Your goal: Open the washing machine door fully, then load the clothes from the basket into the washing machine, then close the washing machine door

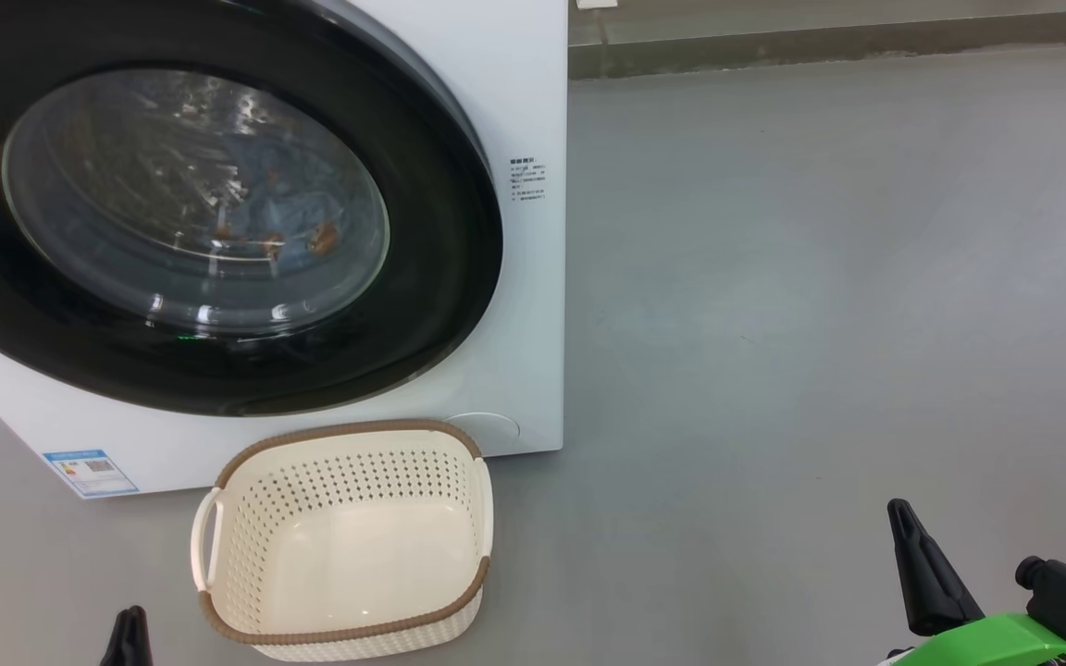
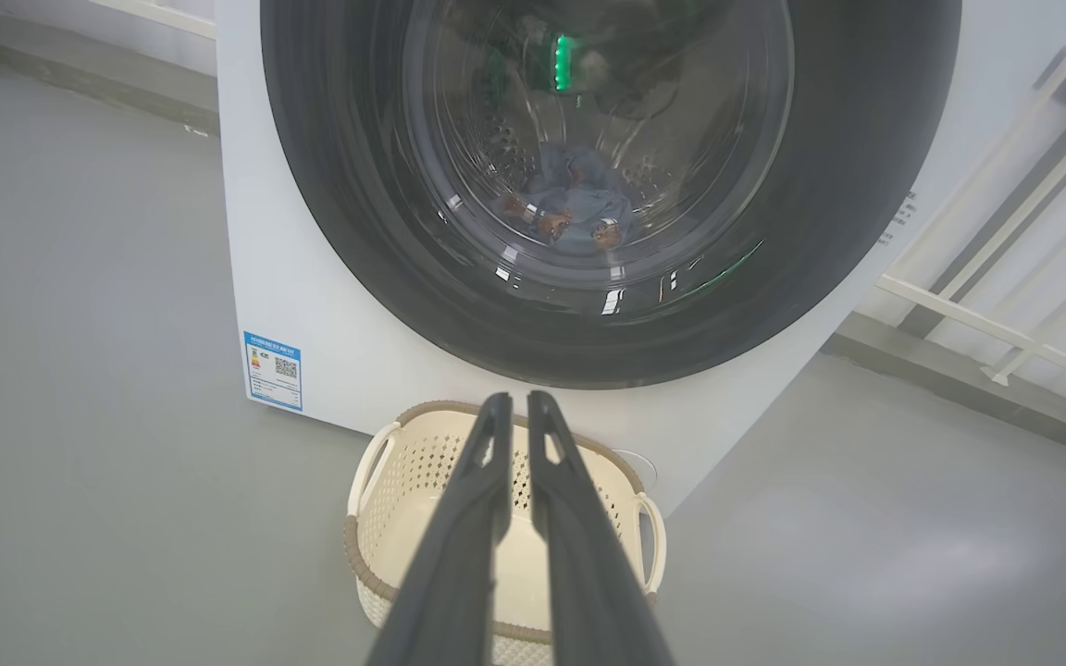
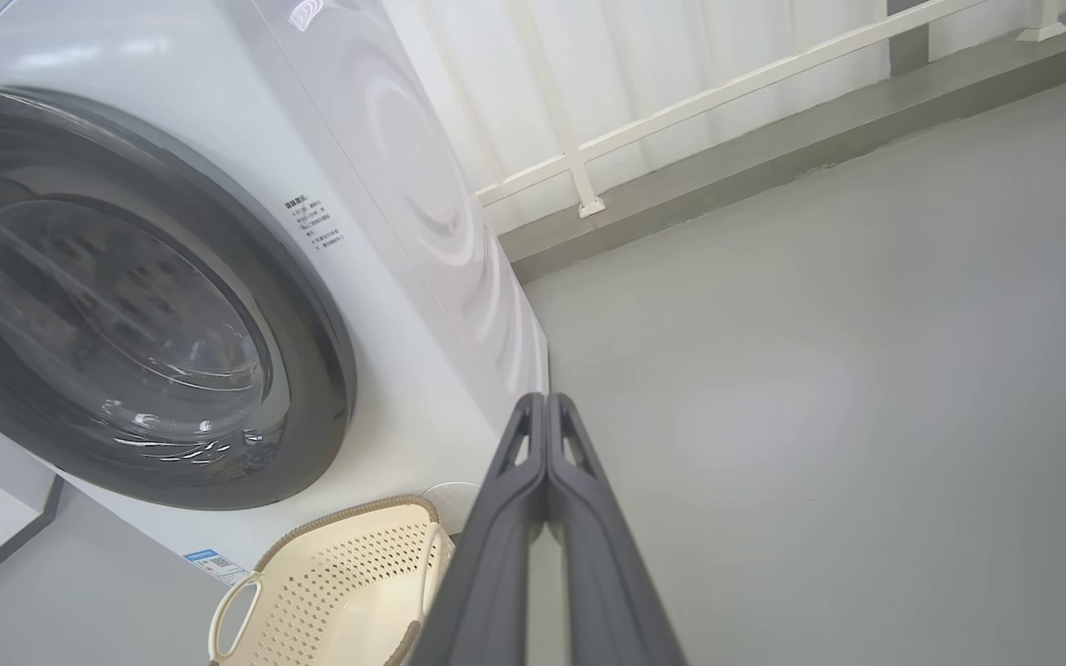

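With the clothes (image 2: 570,211) behind the closed washing machine door (image 1: 445,277) at ten o'clock and the basket (image 1: 348,432) empty at seven, I judge the job done, so my left gripper (image 2: 514,400) and right gripper (image 3: 547,400) sit clear, fingers pressed together on nothing.

White washing machine (image 1: 533,111), black-rimmed door (image 1: 445,240), cream basket (image 1: 348,490) (brown rim)

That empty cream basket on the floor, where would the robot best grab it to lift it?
Probably the side handle on the robot's left: an open loop standing off the wall of the basket, so one of the jaws can slip through. Come down from above; the basket sits upright, and the washing machine stands close behind it.
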Controlling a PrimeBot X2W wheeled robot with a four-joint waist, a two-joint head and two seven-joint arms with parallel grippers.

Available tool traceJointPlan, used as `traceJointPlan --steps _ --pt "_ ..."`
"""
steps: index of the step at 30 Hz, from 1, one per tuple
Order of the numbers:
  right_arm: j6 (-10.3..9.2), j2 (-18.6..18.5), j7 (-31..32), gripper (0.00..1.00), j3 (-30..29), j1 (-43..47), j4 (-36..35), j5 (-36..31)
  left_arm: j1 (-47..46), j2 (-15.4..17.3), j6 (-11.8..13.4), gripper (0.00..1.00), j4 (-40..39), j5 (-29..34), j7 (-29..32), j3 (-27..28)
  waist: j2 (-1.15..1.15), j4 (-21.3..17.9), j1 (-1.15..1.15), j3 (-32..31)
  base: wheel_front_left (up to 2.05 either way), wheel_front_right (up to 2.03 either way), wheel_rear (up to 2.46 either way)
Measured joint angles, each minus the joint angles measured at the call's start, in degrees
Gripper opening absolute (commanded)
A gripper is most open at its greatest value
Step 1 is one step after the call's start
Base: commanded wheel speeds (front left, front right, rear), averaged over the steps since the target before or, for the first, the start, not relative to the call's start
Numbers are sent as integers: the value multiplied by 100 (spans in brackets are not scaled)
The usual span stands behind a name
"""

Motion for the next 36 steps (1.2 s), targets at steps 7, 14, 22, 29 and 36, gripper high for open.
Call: traceJointPlan --steps 7,14,22,29,36 --pt "0 24 78 0 -49 -15 7 376 -26 -52 0 0 -1 -401 104 -1 0 29 0 3 0 0 0" --pt "0 52 186 0 -144 -32 13 765 -92 -73 0 0 -5 -799 227 -3 0 58 0 6 0 0 0" --pt "0 89 332 0 -179 -40 26 1237 -130 -90 0 0 -10 -1280 364 -4 0 91 0 9 0 0 0" --pt "0 125 428 0 -230 -153 36 1669 -214 -118 0 0 -27 -1691 474 -8 0 120 -1 11 0 0 0" --pt "-1 143 534 0 -331 -154 40 2071 -224 -138 0 0 -33 -2103 602 -9 0 149 -1 14 0 0 0"
